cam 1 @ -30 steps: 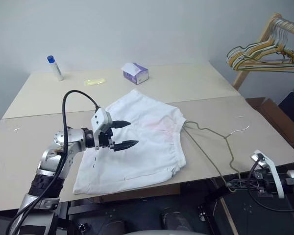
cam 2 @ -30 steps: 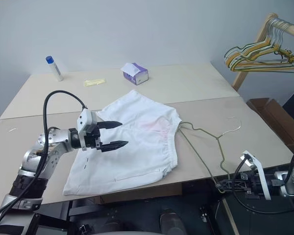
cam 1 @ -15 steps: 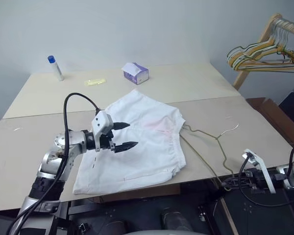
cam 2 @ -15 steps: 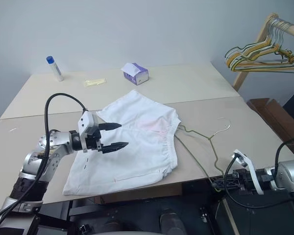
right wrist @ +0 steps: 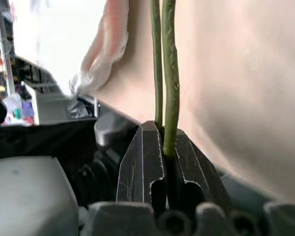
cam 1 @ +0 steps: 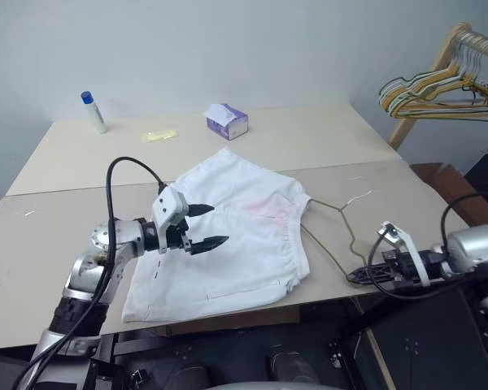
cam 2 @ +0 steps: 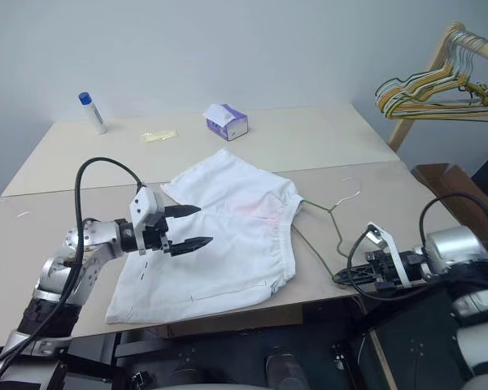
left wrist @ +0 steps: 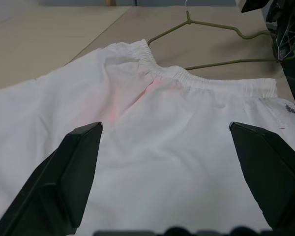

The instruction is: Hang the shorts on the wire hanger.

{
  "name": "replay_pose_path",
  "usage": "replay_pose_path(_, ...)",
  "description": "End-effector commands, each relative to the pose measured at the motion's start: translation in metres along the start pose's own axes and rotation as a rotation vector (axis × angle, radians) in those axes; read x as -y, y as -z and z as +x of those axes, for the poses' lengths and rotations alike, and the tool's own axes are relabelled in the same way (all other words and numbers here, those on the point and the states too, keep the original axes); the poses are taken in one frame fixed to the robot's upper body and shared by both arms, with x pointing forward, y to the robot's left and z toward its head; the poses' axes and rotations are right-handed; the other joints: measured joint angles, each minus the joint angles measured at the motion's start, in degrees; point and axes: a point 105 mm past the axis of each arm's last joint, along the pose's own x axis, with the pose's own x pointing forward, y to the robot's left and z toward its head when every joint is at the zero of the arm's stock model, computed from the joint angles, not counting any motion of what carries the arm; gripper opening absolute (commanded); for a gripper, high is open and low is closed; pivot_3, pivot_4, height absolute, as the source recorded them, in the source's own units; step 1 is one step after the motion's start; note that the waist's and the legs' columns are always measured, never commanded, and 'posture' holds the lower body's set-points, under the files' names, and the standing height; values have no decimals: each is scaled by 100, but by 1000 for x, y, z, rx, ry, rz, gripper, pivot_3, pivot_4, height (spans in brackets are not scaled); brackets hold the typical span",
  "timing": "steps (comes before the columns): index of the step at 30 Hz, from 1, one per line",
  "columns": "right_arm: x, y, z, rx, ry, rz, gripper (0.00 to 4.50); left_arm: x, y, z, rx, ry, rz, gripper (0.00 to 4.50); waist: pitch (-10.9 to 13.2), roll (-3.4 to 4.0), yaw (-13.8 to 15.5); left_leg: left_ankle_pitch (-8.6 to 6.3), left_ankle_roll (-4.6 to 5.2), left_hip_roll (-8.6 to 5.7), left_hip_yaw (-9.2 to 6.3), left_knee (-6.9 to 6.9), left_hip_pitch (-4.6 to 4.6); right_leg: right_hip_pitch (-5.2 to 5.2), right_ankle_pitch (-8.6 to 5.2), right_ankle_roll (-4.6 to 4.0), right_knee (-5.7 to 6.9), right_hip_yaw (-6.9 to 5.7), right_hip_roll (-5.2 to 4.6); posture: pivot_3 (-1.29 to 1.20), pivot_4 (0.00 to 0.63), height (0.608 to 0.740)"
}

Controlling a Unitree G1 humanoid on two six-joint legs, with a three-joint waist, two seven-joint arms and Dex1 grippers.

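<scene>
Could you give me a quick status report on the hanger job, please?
Left claw open above the shorts. Right claw shut on the wire hanger at the table edge. Shorts flat, not yet hung. Nothing blocking.

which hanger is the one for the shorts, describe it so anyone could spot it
Start at the beige table and find the white shorts spread on its near half. The wire hanger has its far corner pushed in at their elastic waistband, the other corner pinched in the right gripper at the table's edge. It is a single bare olive-brown wire, unlike the bunch of coloured hangers hanging on the wooden rail.
</scene>
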Motion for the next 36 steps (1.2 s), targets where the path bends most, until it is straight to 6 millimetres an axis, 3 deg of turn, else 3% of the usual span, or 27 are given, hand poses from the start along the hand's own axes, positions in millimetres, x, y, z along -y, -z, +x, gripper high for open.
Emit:
replay_pose_path(1, 2, -16, -8, 59, 24, -21, 0, 0, -12, -3, 27, -17, 53, 4473, 0, 0, 22, 0, 0, 0, 0, 0, 0, -1, 0, 0, 1, 0, 0, -30, 0, 740)
replay_pose_path(6, -4, -29, -13, 124, 8, -59, 0, 1, -11, -5, 33, -34, 42, 4473, -1, 2, 115, 0, 0, 0, 0, 0, -2, -3, 1, -2, 2, -2, 1, -34, 0, 740)
replay_pose_path(9, -13, -37, -8, 155, 23, -248, 0, 0, -10, -6, 31, -41, 45, 4473, -1, 2, 125, 0, 0, 0, 0, 0, -3, -3, 1, -2, 3, -2, 0, -44, 0, 740)
replay_pose_path(14, -38, -54, 6, 278, 103, -712, 0, -6, -16, -6, 48, -43, 56, 4473, -2, 1, 99, 0, 0, 1, -2, -2, -3, -6, 0, 1, 7, -3, 1, -62, 0, 740)
replay_pose_path(18, -60, -66, 13, 322, 149, -957, 0, -8, -25, -10, 68, -8, 81, 4473, -2, 3, 76, 0, 0, 1, 2, -1, -1, -6, 0, 1, 10, 0, 1, -68, 0, 740)
replay_pose_path(21, -73, -74, 18, 320, 191, -1123, 0, -7, -48, -23, 160, 46, 100, 4473, -1, 2, 78, 0, 0, 2, 2, -2, -5, -11, 0, 1, 8, -1, 2, -60, 0, 740)
replay_pose_path(26, -83, -86, 26, 238, 278, -1311, 0, -16, -128, -65, 470, 88, 125, 4473, 1, -3, 90, 0, 0, 5, 1, 1, -16, -19, 1, 0, 8, -6, 1, -45, 0, 740)
replay_pose_path(30, -89, -94, 33, 173, 326, -1400, 0, -27, -158, -86, 508, 61, 216, 4473, 1, -2, 76, 0, 0, 3, 1, -2, -13, -15, 0, 0, 3, -4, 1, -35, 0, 740)
replay_pose_path(33, -94, -98, 40, 132, 348, -1462, 0, -44, -150, -81, 372, -1, 300, 4473, 1, -2, 90, 0, 0, 2, 1, -1, -11, -14, 1, -1, 6, -5, 0, -20, 0, 740)
replay_pose_path(36, -100, -100, 48, 106, 337, -1494, 0, -51, -121, -71, 152, 43, 378, 4473, 1, -2, 99, 1, -1, 1, 1, -2, -6, -11, 2, -3, 10, -6, 1, -10, 0, 740)
